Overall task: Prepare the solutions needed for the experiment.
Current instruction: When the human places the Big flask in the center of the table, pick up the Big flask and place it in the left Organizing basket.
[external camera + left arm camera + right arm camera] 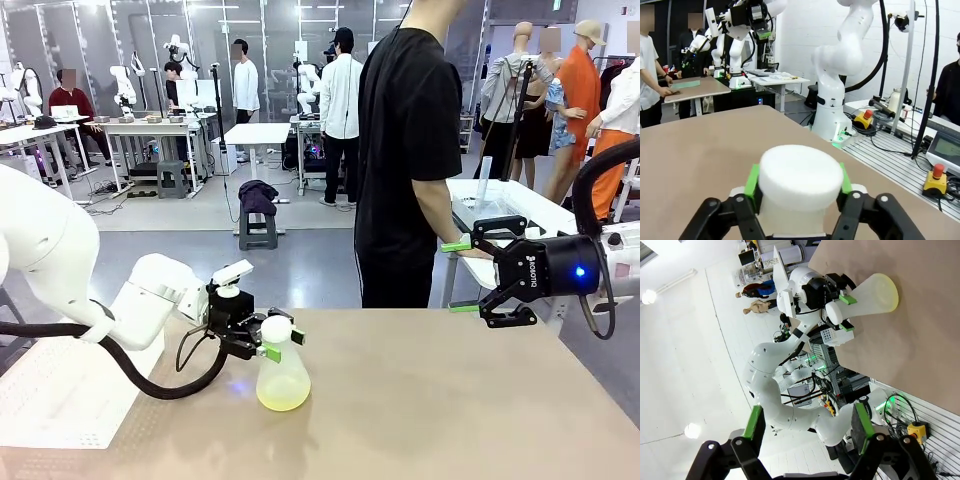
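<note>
On the tan table, left of centre, a translucent conical flask is stood upright, its base tinted by the pale yellow-green solutions. Its white cap is clamped between the green pads of the left gripper. The right gripper is held well apart, jaws spread and empty.

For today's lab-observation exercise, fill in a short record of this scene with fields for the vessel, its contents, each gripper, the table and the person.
Vessel: translucent conical flask with a white cap, standing upright on the table
Contents: small band of pale yellow-green liquid at the bottom
Left gripper: green pads on either side of the flask's cap, closed on it
Right gripper: open, holding nothing, raised above the table's right end
Table: tan top
Person: in a black shirt, standing at the far side
</note>
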`<state>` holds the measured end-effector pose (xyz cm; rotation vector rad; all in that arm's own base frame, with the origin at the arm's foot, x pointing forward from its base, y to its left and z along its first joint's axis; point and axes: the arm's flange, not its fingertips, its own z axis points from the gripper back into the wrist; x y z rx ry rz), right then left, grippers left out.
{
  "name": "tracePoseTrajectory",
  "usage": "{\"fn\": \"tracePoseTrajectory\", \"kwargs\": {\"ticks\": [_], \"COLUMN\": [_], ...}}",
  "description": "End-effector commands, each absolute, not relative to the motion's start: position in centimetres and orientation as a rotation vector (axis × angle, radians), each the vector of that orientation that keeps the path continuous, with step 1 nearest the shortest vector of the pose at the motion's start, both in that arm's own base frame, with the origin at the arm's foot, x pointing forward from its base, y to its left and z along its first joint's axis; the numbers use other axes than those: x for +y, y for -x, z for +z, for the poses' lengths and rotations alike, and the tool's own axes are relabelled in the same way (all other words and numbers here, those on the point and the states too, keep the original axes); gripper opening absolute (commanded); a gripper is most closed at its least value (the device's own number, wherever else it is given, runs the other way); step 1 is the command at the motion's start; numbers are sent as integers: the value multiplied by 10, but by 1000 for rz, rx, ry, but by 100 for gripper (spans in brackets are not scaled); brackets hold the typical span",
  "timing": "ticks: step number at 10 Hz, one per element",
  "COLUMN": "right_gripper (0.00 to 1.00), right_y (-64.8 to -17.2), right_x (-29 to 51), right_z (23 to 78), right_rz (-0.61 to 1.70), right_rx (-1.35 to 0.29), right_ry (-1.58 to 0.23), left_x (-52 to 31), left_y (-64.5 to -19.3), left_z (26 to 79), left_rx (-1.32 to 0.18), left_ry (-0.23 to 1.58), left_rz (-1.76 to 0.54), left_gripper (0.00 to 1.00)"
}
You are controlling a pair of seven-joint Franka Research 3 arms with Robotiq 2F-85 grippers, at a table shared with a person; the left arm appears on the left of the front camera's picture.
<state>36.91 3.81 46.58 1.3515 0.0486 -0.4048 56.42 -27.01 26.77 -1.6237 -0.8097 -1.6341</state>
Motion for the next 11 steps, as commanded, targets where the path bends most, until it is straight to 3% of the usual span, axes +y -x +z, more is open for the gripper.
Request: {"fn": "tracePoseTrajectory", "kwargs": {"ticks": [1,2,3,4,5,11], "right_gripper": [87,87,87,87,87,87], "right_y": [-368,-368,-368,-368,-368,-368], "right_x": [39,39,39,39,39,39], "right_z": [468,468,468,468,468,468], "right_rz": [-412,-412,-412,-412,-412,-412], "right_rx": [47,47,47,47,47,47], "right_ry": [-1364,-1364,-1364,-1364,-1364,-1364], "left_x": [-272,-272,-272,-272,-273,-260], "left_y": [-571,-572,-574,-576,-577,-581], "left_z": [265,264,263,262,261,275], "left_rx": [-757,-762,-756,-756,-754,-791], "left_ry": [1666,1656,1656,1665,1677,1650], "left_rz": [-1646,-1640,-1633,-1626,-1623,-1642], "left_gripper": [41,38,22,19,3,0]}}
